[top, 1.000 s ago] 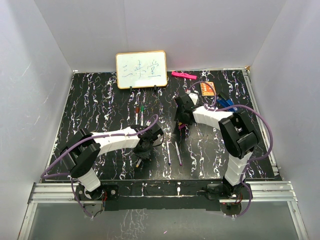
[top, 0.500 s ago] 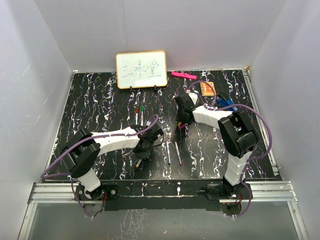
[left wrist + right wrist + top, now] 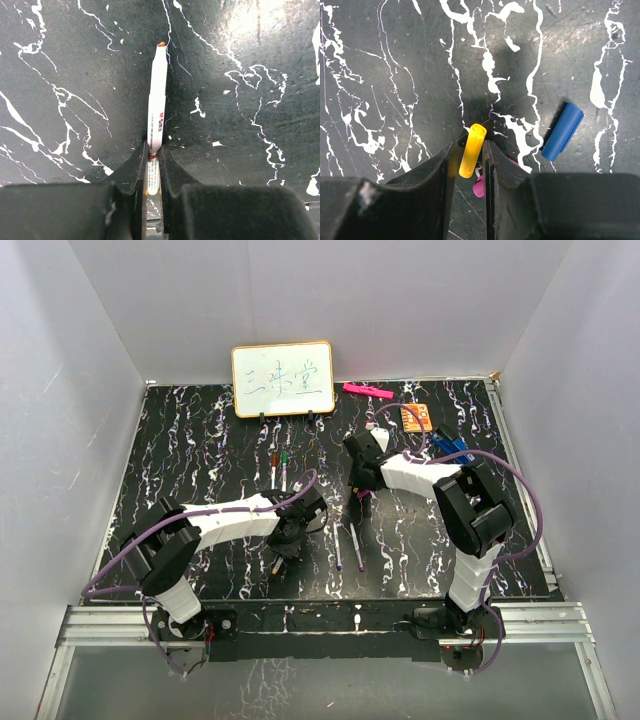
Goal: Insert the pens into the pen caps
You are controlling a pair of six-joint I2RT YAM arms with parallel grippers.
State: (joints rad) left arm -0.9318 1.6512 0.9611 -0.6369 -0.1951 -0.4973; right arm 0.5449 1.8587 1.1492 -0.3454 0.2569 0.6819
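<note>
Work set above the black marbled counter (image 3: 200, 440), near its middle. At the left gripper (image 3: 152, 150), jaws pinched tight on the rear of a white pen (image 3: 157, 95), with the long axis straight out from them and the orange-yellow tip leading, bare. At the right gripper (image 3: 470, 149), jaws still closing around the yellow cap (image 3: 472, 145), set lengthwise with one end poking forward. Seen from overhead, that cap sits beyond and right of the pen, apart. Probably calls for turning tip and cap end onto one line. Beside the cap, lying loose: a blue cap (image 3: 563, 131).
</note>
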